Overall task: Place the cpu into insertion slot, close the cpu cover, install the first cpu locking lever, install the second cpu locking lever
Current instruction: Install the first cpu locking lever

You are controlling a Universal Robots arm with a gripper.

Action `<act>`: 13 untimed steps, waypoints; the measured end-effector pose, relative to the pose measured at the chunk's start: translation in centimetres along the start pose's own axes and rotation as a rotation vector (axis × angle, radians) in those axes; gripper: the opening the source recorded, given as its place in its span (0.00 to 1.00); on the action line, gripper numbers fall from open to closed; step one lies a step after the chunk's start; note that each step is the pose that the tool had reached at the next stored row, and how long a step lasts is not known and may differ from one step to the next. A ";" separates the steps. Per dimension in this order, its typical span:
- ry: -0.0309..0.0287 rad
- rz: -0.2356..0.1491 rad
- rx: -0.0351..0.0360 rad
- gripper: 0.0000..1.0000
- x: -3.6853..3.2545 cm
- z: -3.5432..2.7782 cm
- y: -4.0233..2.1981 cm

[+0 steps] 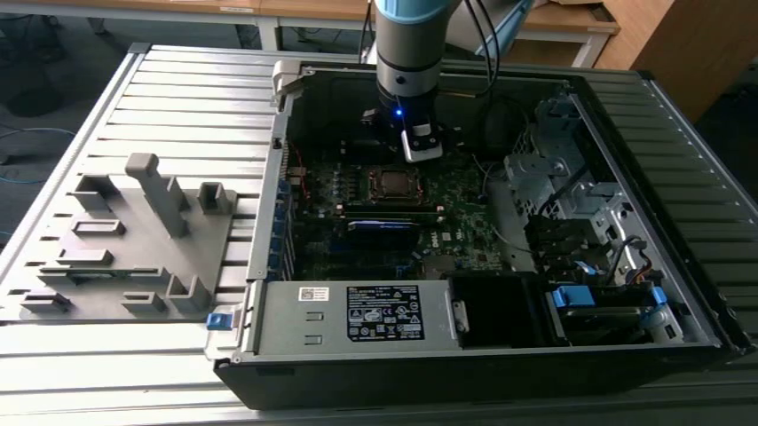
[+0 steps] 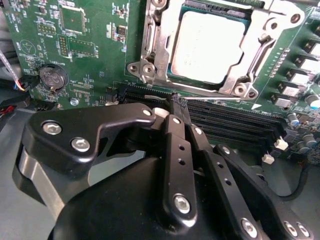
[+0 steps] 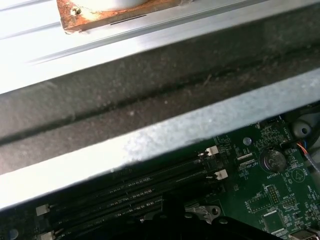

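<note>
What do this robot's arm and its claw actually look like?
The arm is a round silvery-grey tube with a light blue band, ending in a black wrist with a small blue light. Black cables hang alongside it. The gripper is black, built of flat jointed bars fastened with shiny silver screws.

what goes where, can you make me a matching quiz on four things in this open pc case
Things:
1. silver-grey square cpu
2. round silver coin battery
3. grey plastic fixture tray
4. long black memory slots

Places:
A. outside the case, on the exterior view's left
B. inside the window of the silvery metal cover plate
C. in a round black holder on the green circuit board
D. in parallel rows beside the socket

Pairs: 1-B, 2-C, 3-A, 4-D
</note>
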State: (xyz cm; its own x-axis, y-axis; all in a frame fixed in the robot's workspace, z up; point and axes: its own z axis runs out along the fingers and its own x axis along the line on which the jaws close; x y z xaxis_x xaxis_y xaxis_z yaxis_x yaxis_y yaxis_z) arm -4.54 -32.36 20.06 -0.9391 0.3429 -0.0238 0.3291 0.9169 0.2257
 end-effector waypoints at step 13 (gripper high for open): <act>0.0033 0.001 -0.0098 0.11 0.00 0.00 0.00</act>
State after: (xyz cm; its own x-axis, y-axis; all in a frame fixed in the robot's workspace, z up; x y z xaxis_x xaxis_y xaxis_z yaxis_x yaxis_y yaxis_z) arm -4.54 -32.36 20.06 -0.9391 0.3431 -0.0203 0.3290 0.9145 0.2352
